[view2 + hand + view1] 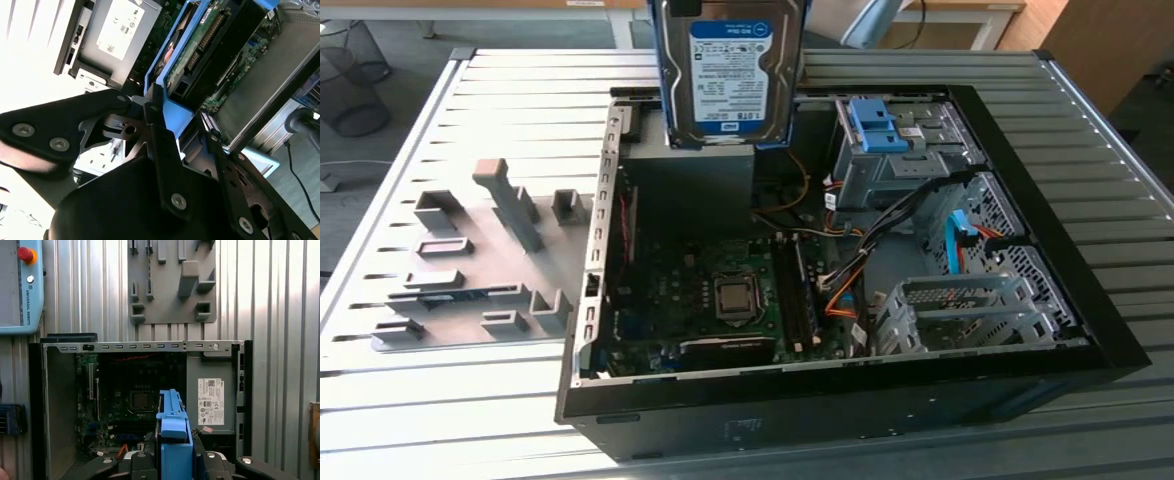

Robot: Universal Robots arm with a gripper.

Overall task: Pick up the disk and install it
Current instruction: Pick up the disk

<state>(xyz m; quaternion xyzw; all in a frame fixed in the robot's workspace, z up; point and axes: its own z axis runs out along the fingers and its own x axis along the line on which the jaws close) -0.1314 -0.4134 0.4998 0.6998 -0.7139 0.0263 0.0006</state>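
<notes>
The black two-fingered pincer [181, 125] is clenched on the disk [727, 70], a flat silver hard drive with a white-and-blue label. Its fingers [162, 150] press the drive's blue plastic side rails. The drive hangs upright over the open black computer case [854, 405]. The case lies on a slatted grey metal table [440, 420], beside a grey fixture plate [374, 300] carrying blocks. A wire basket [350, 85] stands on the floor beyond the table.

1. I see the disk [727, 75] as bright silver metal with a smooth white-and-blue label; its side rails [175, 440] are blue plastic with a slight sheen.
2. The computer case [854, 410] has a matt black shell.
3. The table [440, 400] is ribbed, matt grey metal.
</notes>
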